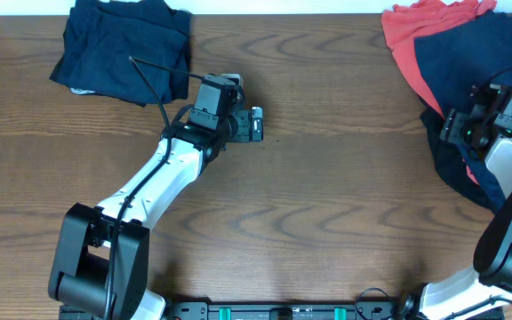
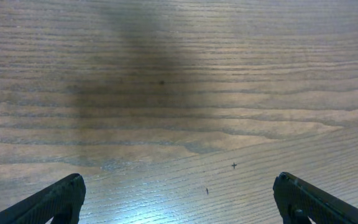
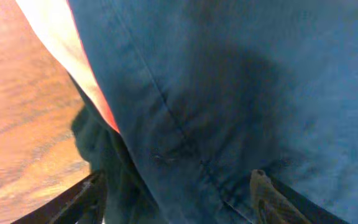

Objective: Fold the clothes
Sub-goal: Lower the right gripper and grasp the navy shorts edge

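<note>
table (image 1: 327, 196): mid-brown wood with darker wavy grain; paler, with a glossy sheen, in the left wrist view.
folded garment (image 1: 123, 49): dark navy, plain.
red garment (image 1: 416, 36): coral red, plain; shows as a pale orange-pink strip in the right wrist view.
blue garment (image 1: 474, 62): navy, plain; seams stitched in matching thread.
left arm (image 1: 163, 178): white shell, black joints and cable.
left gripper (image 2: 179, 199): black fingers.
right gripper (image 3: 179, 199): dark fingers.
</note>
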You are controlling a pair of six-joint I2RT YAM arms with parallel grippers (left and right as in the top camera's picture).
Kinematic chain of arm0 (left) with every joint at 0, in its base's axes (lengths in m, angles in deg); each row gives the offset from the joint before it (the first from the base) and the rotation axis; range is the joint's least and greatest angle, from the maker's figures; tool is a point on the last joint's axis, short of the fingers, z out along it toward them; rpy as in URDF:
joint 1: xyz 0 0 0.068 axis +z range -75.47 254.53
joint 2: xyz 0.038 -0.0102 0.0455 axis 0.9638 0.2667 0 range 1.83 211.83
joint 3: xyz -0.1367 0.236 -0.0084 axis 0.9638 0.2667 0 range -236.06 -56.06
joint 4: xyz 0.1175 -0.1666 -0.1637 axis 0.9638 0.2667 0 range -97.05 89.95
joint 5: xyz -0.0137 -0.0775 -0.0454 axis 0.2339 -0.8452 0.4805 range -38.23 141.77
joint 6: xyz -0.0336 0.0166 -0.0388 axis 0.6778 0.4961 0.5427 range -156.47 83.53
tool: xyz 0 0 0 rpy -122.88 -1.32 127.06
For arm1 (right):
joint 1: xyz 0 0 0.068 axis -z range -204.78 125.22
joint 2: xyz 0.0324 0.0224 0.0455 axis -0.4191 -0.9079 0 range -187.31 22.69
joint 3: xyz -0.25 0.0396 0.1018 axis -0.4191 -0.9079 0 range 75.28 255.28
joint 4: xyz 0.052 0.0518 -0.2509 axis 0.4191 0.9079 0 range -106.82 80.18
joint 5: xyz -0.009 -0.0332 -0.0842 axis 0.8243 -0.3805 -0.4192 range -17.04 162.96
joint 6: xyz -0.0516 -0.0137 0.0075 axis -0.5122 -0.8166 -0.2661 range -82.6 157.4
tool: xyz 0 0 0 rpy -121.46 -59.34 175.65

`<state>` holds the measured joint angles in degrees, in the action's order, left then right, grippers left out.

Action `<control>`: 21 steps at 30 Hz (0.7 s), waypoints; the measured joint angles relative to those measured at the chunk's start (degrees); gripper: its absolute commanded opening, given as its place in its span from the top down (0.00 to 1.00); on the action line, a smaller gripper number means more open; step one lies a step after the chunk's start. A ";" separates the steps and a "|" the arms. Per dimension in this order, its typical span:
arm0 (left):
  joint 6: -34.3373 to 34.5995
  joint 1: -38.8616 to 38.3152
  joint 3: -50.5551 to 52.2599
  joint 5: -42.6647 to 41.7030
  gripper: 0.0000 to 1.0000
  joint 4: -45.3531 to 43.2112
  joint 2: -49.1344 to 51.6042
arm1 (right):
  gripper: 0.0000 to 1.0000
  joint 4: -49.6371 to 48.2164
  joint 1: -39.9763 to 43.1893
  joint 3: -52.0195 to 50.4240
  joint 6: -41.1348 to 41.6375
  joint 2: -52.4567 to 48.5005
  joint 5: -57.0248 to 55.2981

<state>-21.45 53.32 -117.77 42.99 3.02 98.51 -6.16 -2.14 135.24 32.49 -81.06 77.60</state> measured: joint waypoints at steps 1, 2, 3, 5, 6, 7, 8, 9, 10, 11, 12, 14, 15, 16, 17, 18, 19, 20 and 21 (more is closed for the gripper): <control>0.00 0.00 0.00 0.00 0.02 0.02 0.00 | 0.31 -0.22 0.00 0.00 -0.07 -0.76 -0.09; 0.00 0.00 0.00 0.00 0.02 0.02 0.00 | 0.32 -0.44 0.00 0.00 -0.15 -1.60 -0.17; 0.00 0.00 0.00 0.00 0.02 0.02 0.00 | 0.33 -0.74 0.00 0.00 -0.20 -2.08 -0.24; 0.00 0.00 0.00 0.00 0.02 0.02 0.00 | 0.41 -1.53 0.00 0.00 -0.39 -2.38 -0.37; 0.00 0.00 0.00 0.00 0.02 0.02 0.00 | 0.48 -1.95 0.00 0.00 -0.33 -2.38 -0.50; 0.00 0.00 0.00 0.00 0.02 0.02 0.00 | 0.52 -2.38 0.00 0.00 -0.70 -2.38 -0.52; 0.00 0.00 0.00 0.00 0.02 0.02 0.00 | 0.57 -2.71 0.00 0.00 -0.61 -2.38 -0.59; 0.00 0.00 0.00 0.00 0.02 0.02 0.00 | 0.61 -2.91 0.00 0.00 -0.70 -2.38 -0.70; 0.00 0.00 0.00 0.02 0.02 0.02 0.00 | 0.65 -3.26 0.00 0.00 -0.66 -2.38 -0.74; 0.00 0.00 0.00 0.02 0.02 0.02 0.00 | 0.68 -3.67 0.00 0.00 -0.50 -2.38 -0.76; 0.00 0.00 0.00 0.02 0.02 0.02 0.00 | 0.72 -3.91 0.00 0.00 -0.44 -2.38 -0.79; 0.00 0.00 0.00 0.02 0.02 0.02 0.00 | 0.82 -4.28 -0.02 0.00 -0.44 -2.38 -0.72; 0.00 0.00 0.00 0.00 0.02 0.02 0.00 | 0.88 -4.39 -0.02 0.00 -0.35 -2.38 -0.70; 0.00 0.00 0.00 0.00 0.02 0.02 0.00 | 0.92 -4.46 -0.04 0.00 -0.42 -2.38 -0.74; 0.00 0.00 0.00 0.00 0.02 0.02 0.00 | 0.97 -4.52 -0.09 0.00 -0.50 -2.38 -0.74; 0.00 0.00 0.00 0.00 0.02 0.02 0.00 | 0.99 -4.52 -0.11 0.00 -0.37 -2.38 -0.76; 0.00 0.00 0.02 0.00 0.02 0.02 0.00 | 0.99 -4.52 -0.13 0.00 -0.22 -2.38 -0.85; 0.00 0.00 0.00 0.00 0.02 0.00 0.00 | 0.99 -4.55 -0.13 0.00 -0.13 -2.38 -0.94; 0.00 0.00 0.00 0.02 0.02 0.02 0.00 | 0.99 -4.59 -0.13 0.00 -0.11 -2.38 -0.98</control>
<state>-21.45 53.32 -117.77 43.02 3.04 98.51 -10.75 -2.28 135.24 32.38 -83.44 76.62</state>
